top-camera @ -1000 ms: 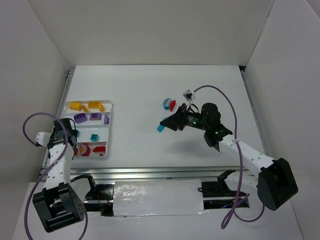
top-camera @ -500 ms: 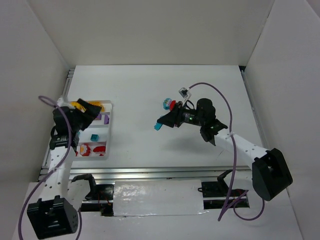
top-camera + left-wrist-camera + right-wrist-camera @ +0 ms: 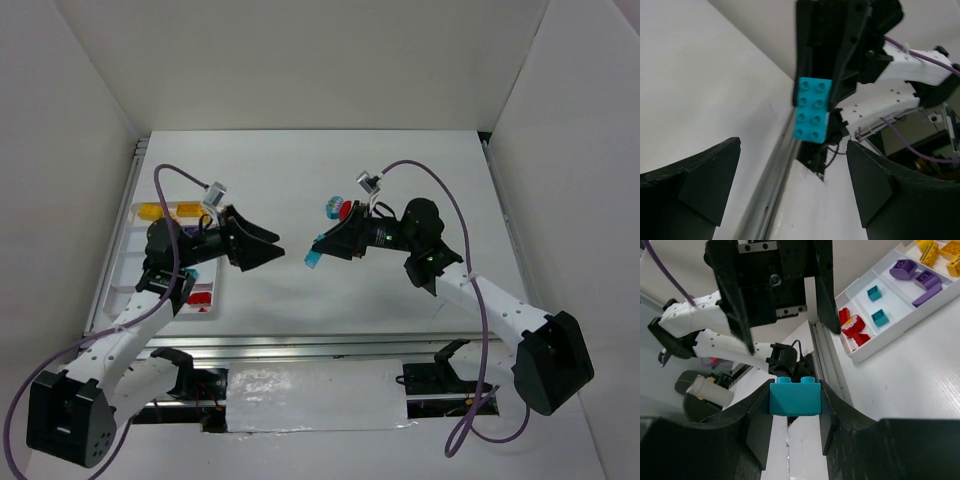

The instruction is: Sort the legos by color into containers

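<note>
My right gripper (image 3: 316,256) is shut on a teal-blue lego (image 3: 314,260) and holds it in the air over the middle of the table. In the right wrist view the lego (image 3: 795,396) sits gripped by its sides between the fingers, studs up. My left gripper (image 3: 268,247) is open, points right and stands a short gap from that lego. In the left wrist view the lego (image 3: 812,110) hangs ahead of and above the open left gripper (image 3: 792,185). The white tray (image 3: 900,332) holds red (image 3: 850,325), teal (image 3: 880,317), purple (image 3: 905,270) and yellow legos (image 3: 935,250) in separate rows.
A rounded teal lego (image 3: 331,208) and a red one (image 3: 346,209) lie loose on the table behind the right gripper. The left arm covers most of the tray (image 3: 136,212) at the left edge; yellow legos (image 3: 165,211) and a red one (image 3: 198,298) still show.
The left arm swung from over the tray toward the table's middle, its open gripper now facing the teal lego. The right gripper shifted slightly left, still holding that lego.
</note>
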Controlling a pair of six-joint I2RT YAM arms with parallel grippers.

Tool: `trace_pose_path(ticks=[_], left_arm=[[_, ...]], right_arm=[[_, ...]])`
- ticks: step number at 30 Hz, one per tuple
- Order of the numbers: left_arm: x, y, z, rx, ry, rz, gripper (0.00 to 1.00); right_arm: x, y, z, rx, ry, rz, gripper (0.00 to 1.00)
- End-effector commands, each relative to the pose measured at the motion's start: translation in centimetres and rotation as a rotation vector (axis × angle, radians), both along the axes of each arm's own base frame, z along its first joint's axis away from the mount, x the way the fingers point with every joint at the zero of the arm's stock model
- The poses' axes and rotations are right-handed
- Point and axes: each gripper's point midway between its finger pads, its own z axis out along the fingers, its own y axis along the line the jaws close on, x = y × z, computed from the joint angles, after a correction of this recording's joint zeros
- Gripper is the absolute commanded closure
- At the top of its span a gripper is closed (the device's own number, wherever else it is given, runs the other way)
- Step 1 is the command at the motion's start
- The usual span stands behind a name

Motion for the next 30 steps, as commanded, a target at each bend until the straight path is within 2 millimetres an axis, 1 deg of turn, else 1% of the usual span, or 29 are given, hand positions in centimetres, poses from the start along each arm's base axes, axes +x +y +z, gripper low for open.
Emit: trace_pose_path(ticks=[1, 2, 3, 4, 5, 9, 13, 14, 15, 17, 18, 20, 21, 23, 24, 25, 26, 27, 28, 29, 30], left_arm=[[-3.1, -3.0, 2.5, 0.056, -0.162, -0.131, 0.0], [-2.7, -3.6, 3.5, 0.079, -0.232, -0.102, 0.0], [-2.7, -4.2, 3.2, 0.097, -0.227, -0.111, 0.0], [-3.4, -5.2, 2.8, 0.116, -0.229, -0.145, 0.01], [-3.0, -5.7, 2.8, 0.124, -0.22, -0.146, 0.01], [-2.9, -7.3, 2.2, 0.133, -0.199, -0.184, 0.01], [-2.7, -8.3, 2.0, 0.15, -0.205, -0.194, 0.03], [-2.5, -8.5, 1.7, 0.159, -0.194, -0.191, 0.03], [-2.9, -8.8, 1.7, 0.158, -0.197, -0.211, 0.06], [-3.4, -9.2, 1.9, 0.144, -0.214, -0.239, 0.09], [-4.0, -9.4, 2.0, 0.133, -0.222, -0.272, 0.18], [-4.7, -9.7, 2.4, 0.115, -0.245, -0.309, 0.3], [-5.1, -9.9, 2.5, 0.112, -0.248, -0.327, 0.53], [-5.1, -9.9, 2.8, 0.114, -0.261, -0.323, 0.83], [-4.9, -9.8, 2.7, 0.125, -0.267, -0.309, 1.0], [-3.9, -9.5, 3.0, 0.137, -0.269, -0.237, 1.0], [-3.2, -9.3, 2.9, 0.156, -0.26, -0.186, 1.0], [-1.6, -8.5, 2.4, 0.201, -0.229, -0.07, 1.0], [-0.6, -7.9, 2.0, 0.229, -0.21, -0.006, 1.0], [0.6, -7.0, 1.6, 0.257, -0.186, 0.065, 1.0], [1.5, -5.9, 0.7, 0.297, -0.133, 0.125, 1.0]], right_arm=[[-1.5, 0.4, 3.9, 0.08, -0.097, 0.044, 1.0], [-1.7, 0.5, 4.1, 0.087, -0.095, 0.044, 1.0], [-1.7, 0.5, 4.3, 0.093, -0.098, 0.043, 1.0], [-1.9, 0.4, 4.5, 0.1, -0.1, 0.041, 1.0], [-2.1, 0.3, 4.8, 0.106, -0.107, 0.041, 1.0], [-3.0, -0.1, 5.7, 0.124, -0.138, 0.047, 1.0], [-3.8, -0.4, 6.2, 0.141, -0.169, 0.076, 1.0], [-4.1, -0.4, 6.2, 0.145, -0.177, 0.089, 1.0], [-4.2, -0.4, 6.3, 0.148, -0.184, 0.089, 1.0], [-4.1, -0.4, 6.3, 0.151, -0.193, 0.082, 1.0], [-3.9, -0.3, 6.2, 0.148, -0.192, 0.08, 1.0], [-3.6, -0.2, 6.0, 0.144, -0.186, 0.081, 1.0], [-3.4, 0.0, 5.8, 0.14, -0.179, 0.086, 1.0], [-3.5, 0.1, 5.6, 0.147, -0.182, 0.101, 1.0], [-3.4, 0.2, 5.4, 0.147, -0.175, 0.104, 0.89], [-3.3, 0.2, 5.4, 0.151, -0.181, 0.102, 0.75], [-3.3, 0.2, 5.0, 0.146, -0.173, 0.097, 0.58], [-2.6, 0.1, 4.5, 0.129, -0.157, 0.055, 0.16], [-2.1, 0.0, 4.1, 0.116, -0.144, 0.022, 0.02], [-1.5, -0.4, 3.9, 0.104, -0.153, -0.025, 0.0], [0.2, -0.8, 3.9, 0.097, -0.136, -0.13, 0.0]])
